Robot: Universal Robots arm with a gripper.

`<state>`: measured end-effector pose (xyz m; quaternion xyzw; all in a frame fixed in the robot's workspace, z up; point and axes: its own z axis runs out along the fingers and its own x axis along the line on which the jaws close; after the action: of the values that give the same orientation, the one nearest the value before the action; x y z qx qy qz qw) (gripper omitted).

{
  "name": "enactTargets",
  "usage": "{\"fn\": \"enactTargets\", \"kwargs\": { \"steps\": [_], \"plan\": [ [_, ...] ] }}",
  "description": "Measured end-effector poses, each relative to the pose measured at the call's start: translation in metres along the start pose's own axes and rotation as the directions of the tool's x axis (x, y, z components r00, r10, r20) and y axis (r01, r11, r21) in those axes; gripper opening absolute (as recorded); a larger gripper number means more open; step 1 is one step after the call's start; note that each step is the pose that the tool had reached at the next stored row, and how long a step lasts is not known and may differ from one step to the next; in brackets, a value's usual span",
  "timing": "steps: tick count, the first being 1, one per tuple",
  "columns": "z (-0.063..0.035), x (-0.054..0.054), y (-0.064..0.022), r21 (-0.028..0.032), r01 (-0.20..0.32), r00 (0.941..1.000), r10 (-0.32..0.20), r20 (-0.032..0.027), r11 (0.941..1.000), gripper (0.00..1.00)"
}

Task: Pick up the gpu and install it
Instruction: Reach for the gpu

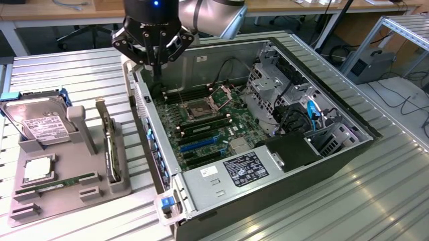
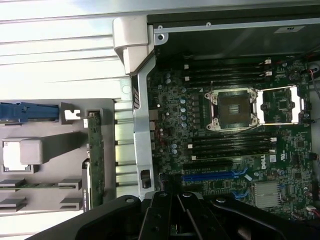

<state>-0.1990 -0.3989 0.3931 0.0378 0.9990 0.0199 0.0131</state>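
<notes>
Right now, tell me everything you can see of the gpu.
The gpu is a thin, flat card with a dark green circuit board, seen nearly edge-on. It stands upright on its long edge in a slot of the grey holder, which sits beside the open computer case on the exterior view's left. The wrist view shows small components along its face. Only the holder touches it; nothing grips it.

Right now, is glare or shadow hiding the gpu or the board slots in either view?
Wrist view: glare whitens the table, but the gpu and blue slot are evenly lit; the hand is a dark mass. Exterior view: bright table slats, the case dimmer inside yet readable.
</notes>
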Motion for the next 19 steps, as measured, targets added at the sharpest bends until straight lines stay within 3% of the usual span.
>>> {"fn": "enactTargets", "kwargs": {
  "steps": [19],
  "plan": [
    [-0.0001,0.0054,-0.0004,0.0000,0.000,1.0000,0.000,0.0000,1.0000,0.11]
  ]
}}
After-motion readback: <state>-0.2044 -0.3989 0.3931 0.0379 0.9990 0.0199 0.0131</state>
